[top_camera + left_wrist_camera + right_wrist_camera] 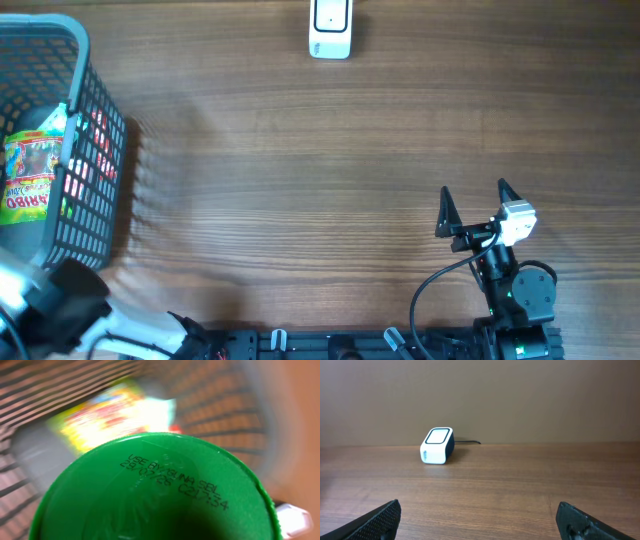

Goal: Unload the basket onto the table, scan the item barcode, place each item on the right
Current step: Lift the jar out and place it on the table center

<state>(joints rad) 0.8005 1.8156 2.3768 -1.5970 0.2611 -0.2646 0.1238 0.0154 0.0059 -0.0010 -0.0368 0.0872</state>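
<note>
A round green lid [155, 490] with a printed use-by date fills the left wrist view, pressed close to the camera and hiding my left fingers. It stays sharp while the basket behind it smears, so it moves with my left gripper, which is shut on it. The item's body and barcode are hidden. Both arms show overhead, the left by the basket's near corner, the right at lower right. The white scanner [330, 30] sits at the table's far edge, and is also in the right wrist view as the scanner [437, 445]. My right gripper [478, 205] stands open and empty, far from it.
A grey mesh basket [95, 170] at the far left holds a yellow-green Haribo bag [30, 175] and a red packet [100, 160]. The bag [110, 415] and basket wall [220, 415] show blurred behind the lid. Bare wood lies between basket and scanner.
</note>
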